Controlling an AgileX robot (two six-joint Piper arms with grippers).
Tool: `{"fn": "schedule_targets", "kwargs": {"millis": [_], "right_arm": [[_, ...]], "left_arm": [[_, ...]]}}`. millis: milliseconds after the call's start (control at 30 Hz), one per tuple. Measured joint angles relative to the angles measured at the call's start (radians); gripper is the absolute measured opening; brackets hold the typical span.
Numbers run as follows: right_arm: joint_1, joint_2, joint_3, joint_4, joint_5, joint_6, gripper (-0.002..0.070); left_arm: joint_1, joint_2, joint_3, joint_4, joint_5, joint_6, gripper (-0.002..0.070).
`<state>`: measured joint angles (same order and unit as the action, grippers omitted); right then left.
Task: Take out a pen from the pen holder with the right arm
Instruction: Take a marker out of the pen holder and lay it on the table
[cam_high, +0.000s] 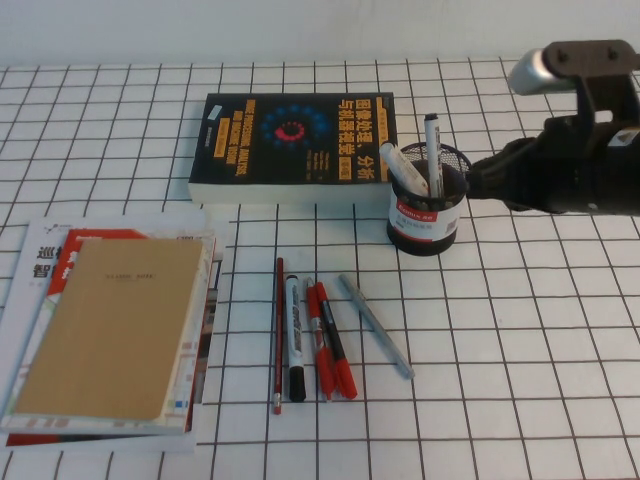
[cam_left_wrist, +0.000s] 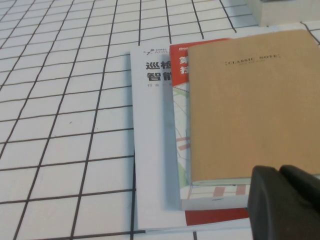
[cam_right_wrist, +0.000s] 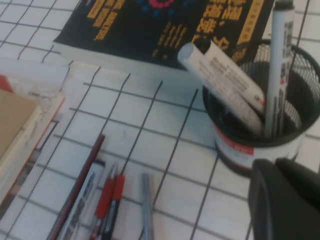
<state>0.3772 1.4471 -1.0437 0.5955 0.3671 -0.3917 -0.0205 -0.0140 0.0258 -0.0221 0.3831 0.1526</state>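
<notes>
Brown notebook (cam_high: 115, 325) tops a stack of printed booklets (cam_high: 45, 255) at the near left edge of the white, grid-lined table (cam_high: 520, 330). Behind it lies a thick black book (cam_high: 295, 140) with orange lettering. The right gripper (cam_right_wrist: 281, 170), jaws pressed together and holding nothing, hangs just to the right of the black mesh pen holder (cam_high: 428, 215), which stands beside the book's right corner. Three markers stand in the holder: a black-capped one (cam_high: 433, 150) nearly upright and two white ones (cam_high: 400, 165) leaning toward the book. In front lie a dark red pencil (cam_high: 279, 335), a black marker (cam_high: 294, 340), two red pens (cam_high: 325, 345) and a grey pen (cam_high: 375, 325). The left gripper (cam_left_wrist: 279, 175), fingers together, hovers short of the booklets, empty.
</notes>
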Motion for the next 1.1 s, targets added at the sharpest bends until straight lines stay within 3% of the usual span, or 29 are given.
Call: {"fn": "schedule_targets", "kwargs": {"millis": [167,367,567,1100], "right_arm": [[0.070,0.055,0.000,-0.144,-0.211,0.035,0.0029],[0.119,0.105,0.049,-0.255,-0.523,0.099,0.0201],[0.118,0.193,0.070,-0.265,-0.649,0.120,0.0357],[0.126,0.368,0.032,-0.290,-0.857,0.131,0.0386]], "left_arm": [[0.000,0.000,0.000,0.000,0.000,0.000,-0.0004],[0.000,0.000,0.000,0.000,0.000,0.000,-0.0004],[0.000,0.000,0.000,0.000,0.000,0.000,-0.0004],[0.000,0.000,0.000,0.000,0.000,0.000,-0.0004]]}}
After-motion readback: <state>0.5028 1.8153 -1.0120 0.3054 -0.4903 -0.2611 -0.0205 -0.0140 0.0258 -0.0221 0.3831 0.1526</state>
